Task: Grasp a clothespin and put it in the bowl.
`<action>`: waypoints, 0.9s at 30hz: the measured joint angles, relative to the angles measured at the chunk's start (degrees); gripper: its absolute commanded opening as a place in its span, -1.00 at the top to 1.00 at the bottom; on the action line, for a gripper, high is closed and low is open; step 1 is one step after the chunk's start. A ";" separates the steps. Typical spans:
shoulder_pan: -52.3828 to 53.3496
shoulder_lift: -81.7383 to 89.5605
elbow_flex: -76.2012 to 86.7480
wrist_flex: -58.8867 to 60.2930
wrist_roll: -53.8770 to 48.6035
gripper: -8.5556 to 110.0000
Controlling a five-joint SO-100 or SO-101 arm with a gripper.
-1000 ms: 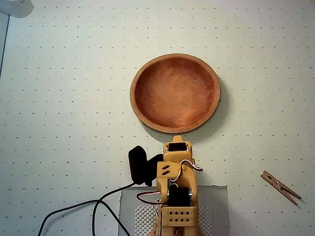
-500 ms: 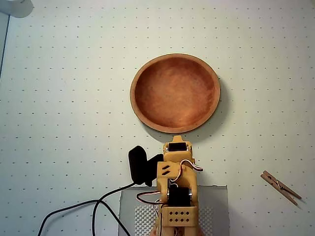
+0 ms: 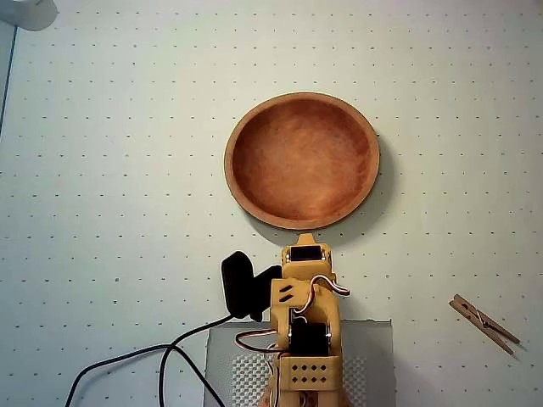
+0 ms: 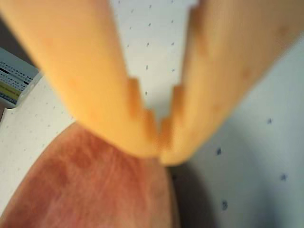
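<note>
Nothing has moved: orange arm's jaws (image 4: 160,153) sit clenched and empty beside the reddish-brown round wooden bowl (image 3: 302,159), the small light-wood spring clothespin (image 3: 484,323) ungrasped on the dotted worktop (image 3: 119,170), awaiting a swing right.

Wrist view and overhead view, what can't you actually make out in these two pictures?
- The clothespin: out of frame in the wrist view; small in the overhead view, so its spring is hard to read.
- The gripper: blurred in the wrist view; in the overhead view the arm hides it.
- The bowl: cut off by the wrist view's bottom edge and partly behind the gripper.
</note>
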 measured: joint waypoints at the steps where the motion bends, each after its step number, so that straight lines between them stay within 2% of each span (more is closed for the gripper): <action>1: 0.00 0.00 0.00 0.00 0.00 0.90; 5: 0.00 0.00 -4.66 0.88 -1.41 0.90; 8: 0.00 0.00 -14.15 3.08 -5.80 0.90; 13: 0.00 -7.12 -33.49 11.43 -18.19 0.90; 18: 0.00 -22.32 -52.91 19.51 -31.03 0.90; 27: 2.20 -51.68 -70.75 33.49 -51.33 0.90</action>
